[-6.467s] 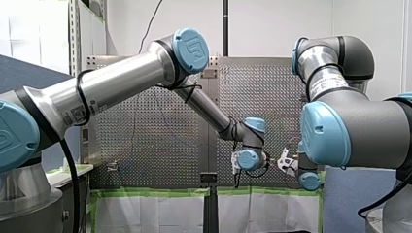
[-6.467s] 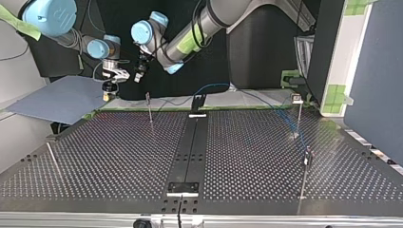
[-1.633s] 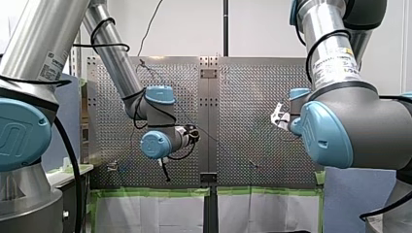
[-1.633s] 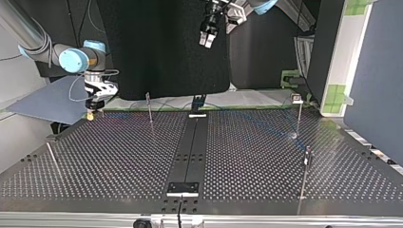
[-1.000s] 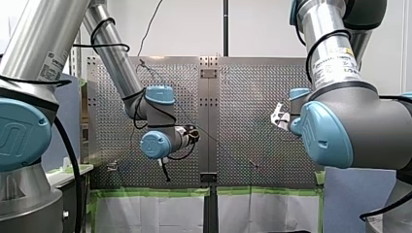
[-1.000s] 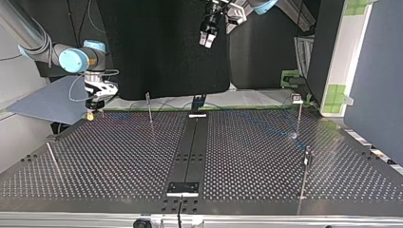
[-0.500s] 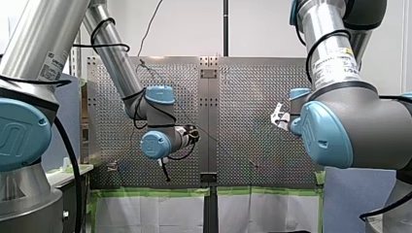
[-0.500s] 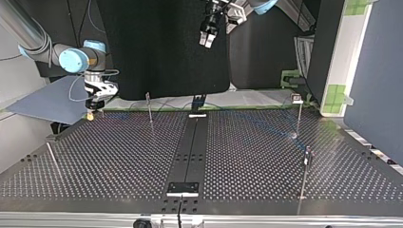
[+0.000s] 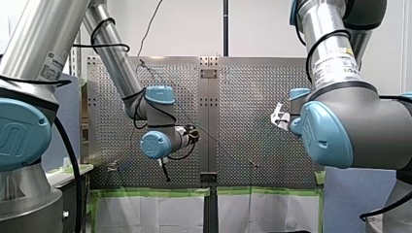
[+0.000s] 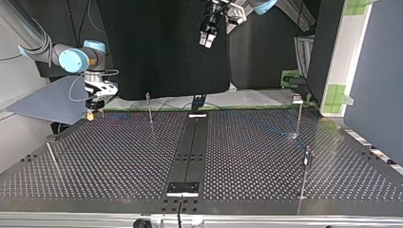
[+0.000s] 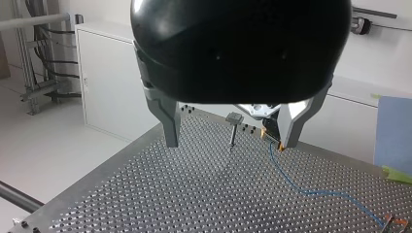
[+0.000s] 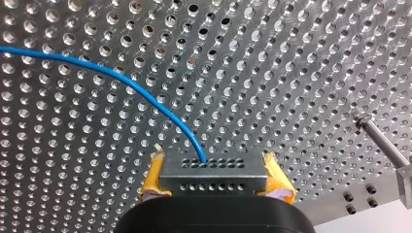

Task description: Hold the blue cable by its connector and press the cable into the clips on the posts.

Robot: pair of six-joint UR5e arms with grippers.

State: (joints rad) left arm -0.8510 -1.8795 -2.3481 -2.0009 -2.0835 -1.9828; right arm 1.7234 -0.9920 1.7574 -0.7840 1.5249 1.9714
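Observation:
In the right wrist view my right gripper is shut with its yellow pads on a grey perforated connector. The blue cable leaves the connector and curves away over the perforated table. At the top view's back left, my right gripper hangs just above the table corner. My left gripper is high over the table's middle, open and holding nothing. In the left wrist view its metal fingers stand wide apart, framing a clip post and the blue cable far below.
Thin posts with clips stand on the table: one near the back left, one at the back right, one nearer right. A leaning rod is at the left. A black rail runs down the middle.
Since the oldest frames my left arm has swung away from my right gripper to high over the table's middle, and my right gripper has dropped towards the corner. Nothing has moved in the last second.

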